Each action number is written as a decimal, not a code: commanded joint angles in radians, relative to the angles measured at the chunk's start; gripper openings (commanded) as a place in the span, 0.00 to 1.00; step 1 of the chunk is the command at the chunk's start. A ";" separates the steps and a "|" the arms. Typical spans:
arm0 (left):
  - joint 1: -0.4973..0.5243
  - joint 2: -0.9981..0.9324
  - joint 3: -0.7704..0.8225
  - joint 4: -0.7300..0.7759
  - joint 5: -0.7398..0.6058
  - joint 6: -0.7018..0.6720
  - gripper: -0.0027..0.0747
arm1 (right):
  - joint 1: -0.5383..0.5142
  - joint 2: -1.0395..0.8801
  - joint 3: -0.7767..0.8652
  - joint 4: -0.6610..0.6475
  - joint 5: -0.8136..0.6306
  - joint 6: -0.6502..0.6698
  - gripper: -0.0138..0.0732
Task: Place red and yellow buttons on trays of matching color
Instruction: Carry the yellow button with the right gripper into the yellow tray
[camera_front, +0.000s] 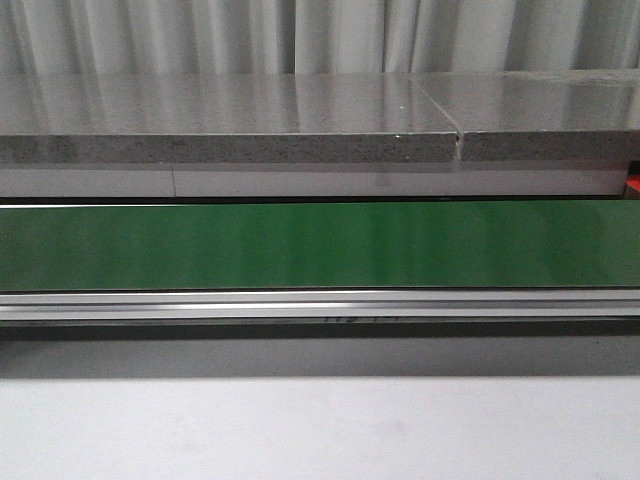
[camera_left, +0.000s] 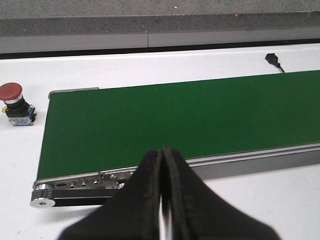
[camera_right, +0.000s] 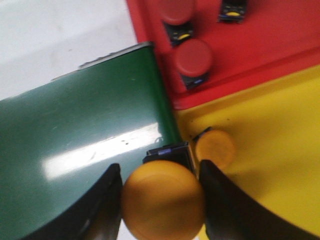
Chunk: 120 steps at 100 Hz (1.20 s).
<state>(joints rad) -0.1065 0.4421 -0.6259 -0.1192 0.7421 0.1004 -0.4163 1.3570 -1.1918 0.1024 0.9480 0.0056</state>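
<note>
In the right wrist view my right gripper (camera_right: 161, 200) is shut on a yellow button (camera_right: 162, 200), held over the end of the green belt (camera_right: 75, 160) beside the yellow tray (camera_right: 280, 150). Another yellow button (camera_right: 215, 149) lies on that tray. The red tray (camera_right: 280, 40) holds two red buttons (camera_right: 193, 57) (camera_right: 176, 10) and a third button base (camera_right: 232, 10). In the left wrist view my left gripper (camera_left: 162, 160) is shut and empty above the belt's near rail. A red button (camera_left: 14, 102) stands on the white table left of the belt. Neither gripper shows in the front view.
The green conveyor belt (camera_front: 320, 245) runs across the front view, with a grey stone ledge (camera_front: 230, 120) behind it and white table (camera_front: 320, 430) in front. A black cable plug (camera_left: 272, 59) lies on the table beyond the belt.
</note>
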 joint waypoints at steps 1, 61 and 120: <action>-0.009 0.004 -0.028 -0.010 -0.070 0.000 0.01 | -0.069 -0.034 0.002 -0.005 -0.100 0.049 0.20; -0.009 0.004 -0.028 -0.010 -0.070 0.000 0.01 | -0.238 0.104 0.061 -0.004 -0.276 0.111 0.20; -0.009 0.004 -0.028 -0.010 -0.070 0.000 0.01 | -0.238 0.294 0.061 0.004 -0.351 0.111 0.21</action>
<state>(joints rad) -0.1065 0.4421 -0.6259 -0.1192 0.7421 0.1004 -0.6492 1.6852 -1.1081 0.1008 0.6479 0.1159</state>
